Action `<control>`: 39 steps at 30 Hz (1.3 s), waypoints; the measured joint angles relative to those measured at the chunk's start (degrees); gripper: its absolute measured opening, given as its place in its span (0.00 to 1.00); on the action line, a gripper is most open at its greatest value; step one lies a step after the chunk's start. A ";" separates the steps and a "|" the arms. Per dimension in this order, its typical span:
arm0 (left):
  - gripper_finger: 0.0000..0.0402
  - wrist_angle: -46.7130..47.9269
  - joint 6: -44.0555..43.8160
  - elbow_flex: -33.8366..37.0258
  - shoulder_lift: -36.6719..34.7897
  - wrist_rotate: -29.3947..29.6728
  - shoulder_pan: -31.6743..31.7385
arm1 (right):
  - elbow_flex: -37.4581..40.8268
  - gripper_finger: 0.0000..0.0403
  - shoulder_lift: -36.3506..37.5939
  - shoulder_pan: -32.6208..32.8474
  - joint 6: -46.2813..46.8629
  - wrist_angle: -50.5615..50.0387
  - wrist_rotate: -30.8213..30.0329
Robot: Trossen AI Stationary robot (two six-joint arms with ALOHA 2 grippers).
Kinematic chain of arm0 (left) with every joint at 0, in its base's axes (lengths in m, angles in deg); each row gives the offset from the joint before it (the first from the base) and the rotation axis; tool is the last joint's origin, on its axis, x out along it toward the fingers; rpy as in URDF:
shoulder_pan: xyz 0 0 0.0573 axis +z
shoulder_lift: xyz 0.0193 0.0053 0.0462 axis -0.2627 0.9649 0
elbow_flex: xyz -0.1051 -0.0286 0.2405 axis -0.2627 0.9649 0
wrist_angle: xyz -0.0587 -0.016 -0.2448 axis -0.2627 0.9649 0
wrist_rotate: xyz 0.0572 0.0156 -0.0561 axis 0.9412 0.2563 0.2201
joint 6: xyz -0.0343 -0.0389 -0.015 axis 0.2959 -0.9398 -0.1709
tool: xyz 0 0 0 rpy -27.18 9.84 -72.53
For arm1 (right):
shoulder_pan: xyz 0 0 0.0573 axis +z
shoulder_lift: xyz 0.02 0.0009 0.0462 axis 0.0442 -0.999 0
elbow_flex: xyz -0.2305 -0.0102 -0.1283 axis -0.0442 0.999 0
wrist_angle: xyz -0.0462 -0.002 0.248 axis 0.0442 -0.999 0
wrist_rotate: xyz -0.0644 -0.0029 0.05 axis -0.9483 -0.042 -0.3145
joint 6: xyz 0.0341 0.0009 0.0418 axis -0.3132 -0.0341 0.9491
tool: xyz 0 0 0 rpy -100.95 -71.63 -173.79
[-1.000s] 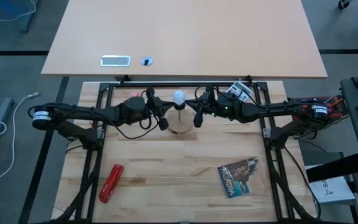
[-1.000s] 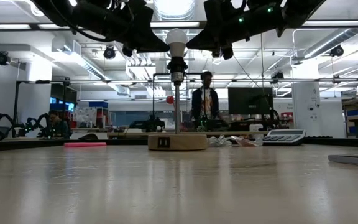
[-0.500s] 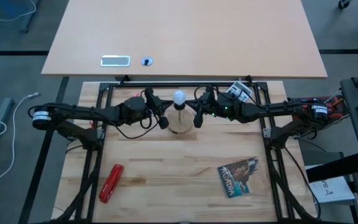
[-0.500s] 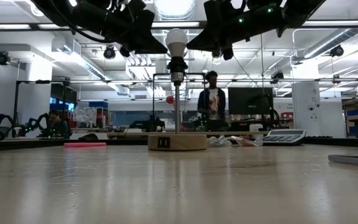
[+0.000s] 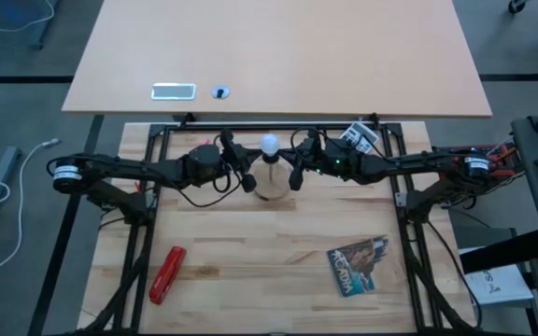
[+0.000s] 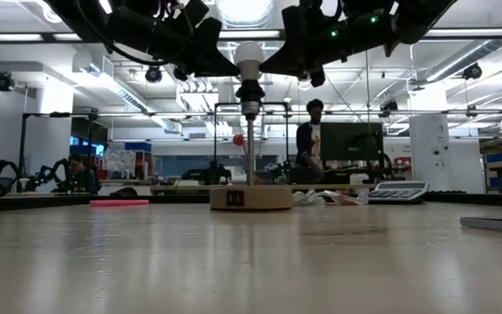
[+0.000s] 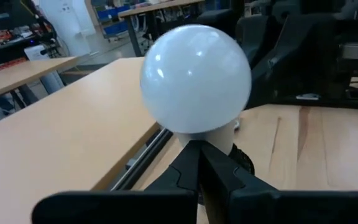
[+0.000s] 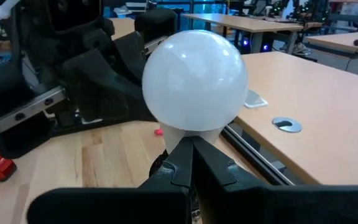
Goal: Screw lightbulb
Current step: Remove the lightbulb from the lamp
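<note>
The white round lightbulb (image 6: 249,56) stands upright in the black socket (image 6: 249,92) of a thin post. The post rises from a round wooden disc (image 6: 251,198) that rests on the table. In the high view the bulb (image 5: 269,144) is at the table's far middle. My left gripper (image 6: 231,68) comes level from the table's left, my right gripper (image 6: 267,66) level from the right. Both are shut, and their tips point at the bulb's neck from opposite sides. In the wrist views the shut tips (image 7: 199,149) (image 8: 192,144) lie just under the bulb's globe (image 7: 196,78) (image 8: 194,78). My left gripper has its shut fingertips (image 7: 191,163) level at the bulb's neck (image 7: 219,138), coming from the table's left; whether they touch it I cannot tell. My right gripper has its shut fingertips (image 8: 199,158) level at the bulb's neck (image 8: 174,135), coming from the table's right; whether they touch it I cannot tell.
A red tool (image 5: 167,273) lies near left and a printed booklet (image 5: 360,265) near right. A calculator (image 5: 361,137) lies at the far right corner. Black frame rails (image 5: 278,128) border the far edge. A person (image 6: 310,139) stands in the room behind.
Neither gripper has visibly moved, and the bulb stays upright in its socket. The person in the room behind has walked toward the right.
</note>
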 joint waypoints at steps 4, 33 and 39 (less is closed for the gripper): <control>0.00 -0.16 -0.36 0.02 0.30 -1.37 -0.02 | 0.00 0.00 -0.25 -0.13 0.02 0.33 -0.26; 0.00 1.39 3.97 -0.04 -1.46 2.56 1.82 | -0.02 0.00 -0.08 -0.10 0.56 -1.60 -0.99; 0.00 0.50 3.88 -0.02 -0.44 0.19 2.52 | -0.02 0.00 -0.05 -0.10 0.65 -1.61 -0.99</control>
